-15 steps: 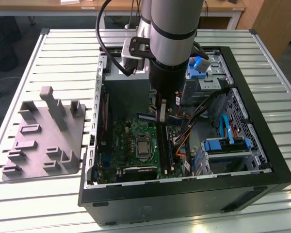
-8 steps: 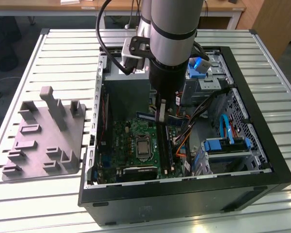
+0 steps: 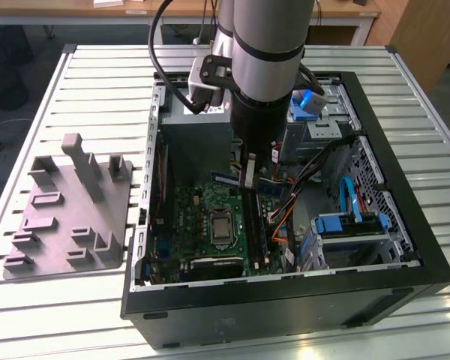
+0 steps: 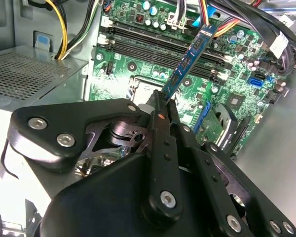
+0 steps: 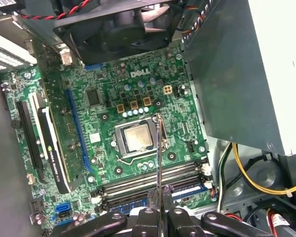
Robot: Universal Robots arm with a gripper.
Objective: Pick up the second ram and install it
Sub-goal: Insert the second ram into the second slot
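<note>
Single arm reaches down into an open black steel computer case [image 3: 285, 304] standing on a ribbed aluminium slatted table [image 3: 97, 82]. Gripper [image 4: 162, 104] fingers, matt black with bolted linkages, are closed flat against the second ram [image 4: 188, 63], clamping it near the middle of its length. The stick is a thin, narrow, flat board, blue-green on the face seen in the second wrist view, carrying a row of small black rectangular chips. In the first wrist view the second ram [image 5: 159, 148] appears edge-on as a fine straight line running out from the gripper [image 5: 159, 206] across the memory slots [image 5: 153, 178] toward the processor socket [image 5: 137, 137], which shows a square, dull metal lid in a steel frame. In the exterior view the stick [image 3: 249, 174] is held roughly level, sticking out on both sides of the fingertips [image 3: 249, 159], inside the case, over the glossy green motherboard [image 3: 199, 217]. Whether it touches the board cannot be determined. The slots are long, black, parallel channels with white end latches. A moulded grey plastic fixture block [image 3: 71, 210] with upright posts sits on the table on the exterior view's left, apart from the case.
</note>
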